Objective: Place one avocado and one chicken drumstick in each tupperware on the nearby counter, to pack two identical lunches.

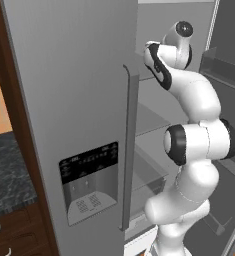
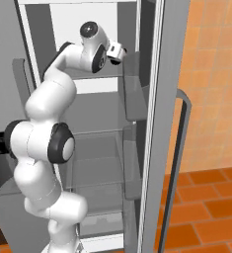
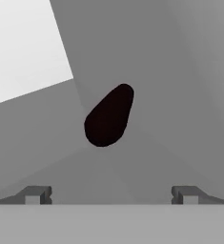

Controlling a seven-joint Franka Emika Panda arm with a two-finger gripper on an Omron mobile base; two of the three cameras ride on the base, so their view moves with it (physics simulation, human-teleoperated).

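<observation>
Reaching into the open fridge (image 2: 95, 148), the arm (image 1: 199, 140) bends at the elbow and points its hand toward an upper shelf. Gripper (image 3: 111, 194) jaws stand fully apart, both fingertips (image 3: 36, 194) visible at the bottom of the hand view, nothing between them. Ahead of the fingertips, apart from them, lies a dark, pear-shaped avocado (image 3: 108, 116) on a grey shelf surface, narrow end tilted up and right. Fridge door (image 1: 74, 115) on the left is closed, with a dispenser panel (image 1: 89, 182) and a vertical handle (image 1: 130, 145). Counter (image 1: 6, 170), dark speckled stone, sits left of the fridge, over brown drawers (image 1: 11, 232).
</observation>
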